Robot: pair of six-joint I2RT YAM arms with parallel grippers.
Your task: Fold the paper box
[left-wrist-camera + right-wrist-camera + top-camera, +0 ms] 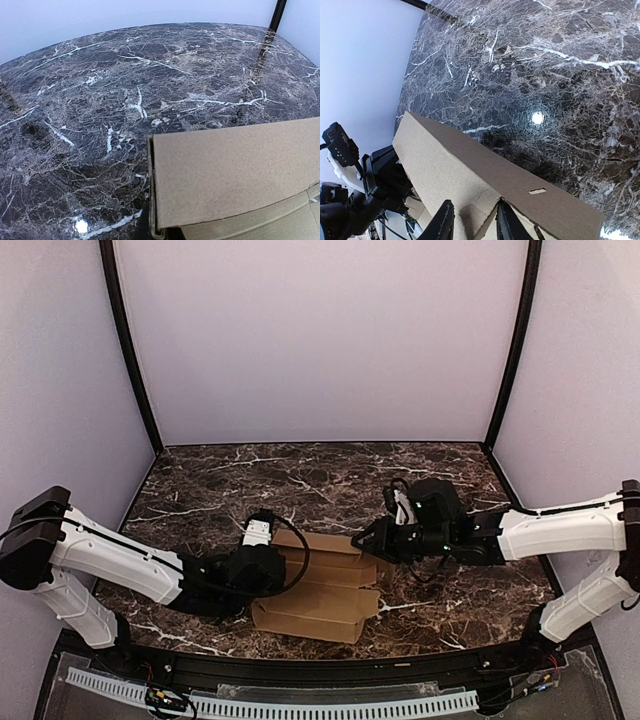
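Now the box [322, 592] lies on the near middle of the marble table [300, 475], between both arms. The right claw [472, 222] has its fingers a little apart and is opening at a raised cardboard fold at the right end of the box. The left claw [272, 572] is closed at the left end (it covers that end, so I cannot tell if it pinches cardboard). Pale walls [320, 340] stand around.
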